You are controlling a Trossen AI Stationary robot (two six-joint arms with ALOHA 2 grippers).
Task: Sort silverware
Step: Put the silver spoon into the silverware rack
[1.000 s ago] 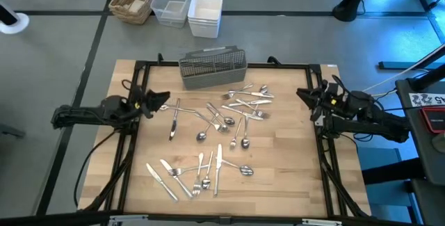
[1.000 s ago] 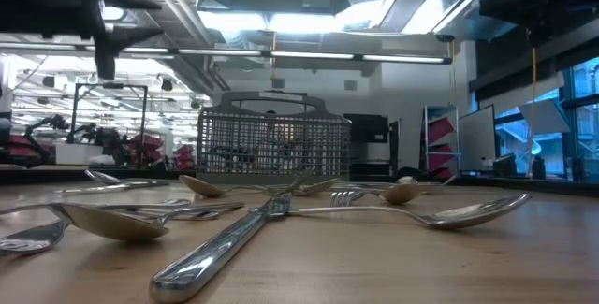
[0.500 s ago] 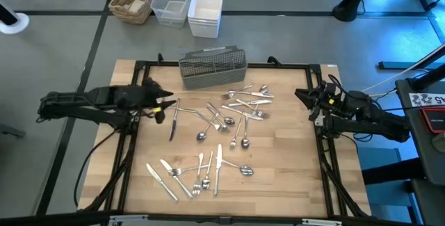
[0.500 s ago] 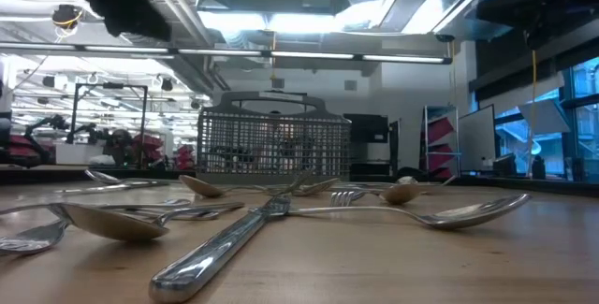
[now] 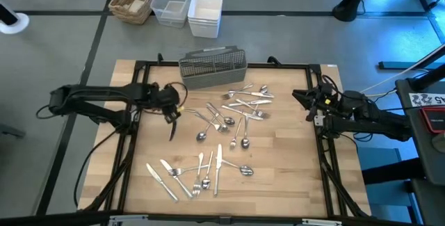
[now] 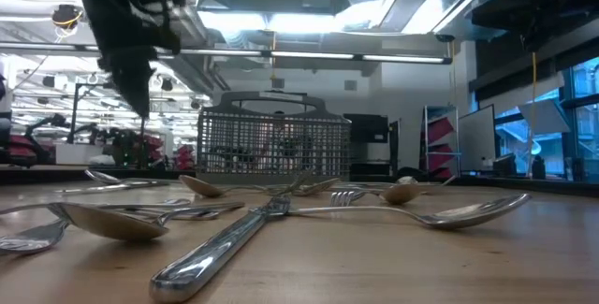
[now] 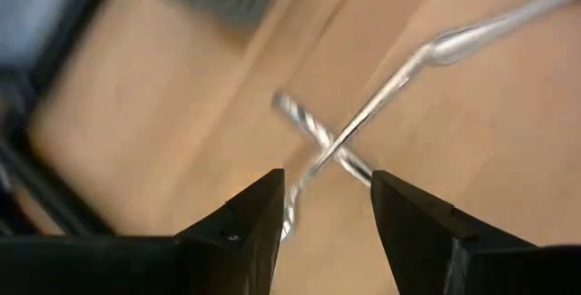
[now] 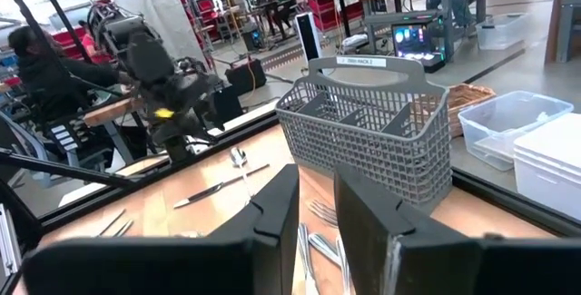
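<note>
Left gripper (image 5: 172, 113) hangs over the left part of the wooden table (image 5: 285, 174), fingers (image 7: 250, 218) spread apart, nothing between them. Directly beneath it in the left wrist view lie two crossed pieces of shiny silver-coloured metal silverware (image 7: 363, 122); not touching them. Rest of the silverware, thin forks, spoons and table knives (image 5: 229, 111), is scattered across the table middle, with a second bunch (image 5: 191, 174) near the front edge. Grey mesh plastic caddy (image 5: 213, 67) stands at the table's far edge, just beyond the middle scatter. Right gripper (image 5: 304, 99) waits at the right edge of the table, pointing toward the pile, fingers (image 8: 272, 218) partly apart with nothing held. Woven basket (image 5: 133, 0) and clear plastic tubs (image 5: 188, 7) sit on the floor beyond the table.
</note>
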